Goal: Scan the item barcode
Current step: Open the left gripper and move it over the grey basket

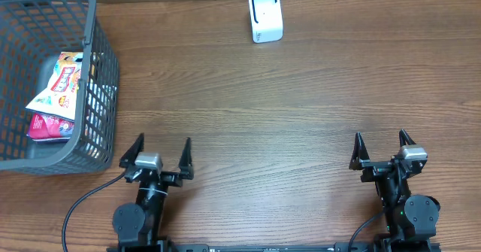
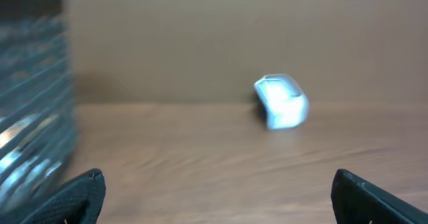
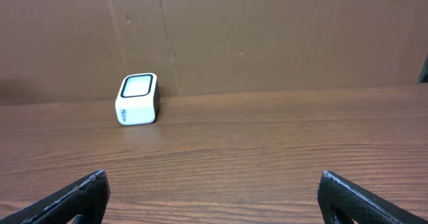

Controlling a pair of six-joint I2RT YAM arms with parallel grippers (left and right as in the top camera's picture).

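A white barcode scanner (image 1: 265,16) with a dark-rimmed window stands at the back of the wooden table; it also shows as the scanner (image 3: 138,99) in the right wrist view and, blurred, as the scanner (image 2: 281,101) in the left wrist view. Packaged items (image 1: 62,85) with colourful wrappers lie inside the grey basket (image 1: 101,94) at the far left. My left gripper (image 1: 156,150) is open near the front edge, just right of the basket, with nothing between its fingers. My right gripper (image 1: 382,146) is open at the front right, also holding nothing.
The basket's mesh wall (image 2: 33,124) fills the left side of the left wrist view. A brown cardboard backdrop (image 3: 267,37) rises behind the table's far edge. Bare wood lies between both grippers and the scanner.
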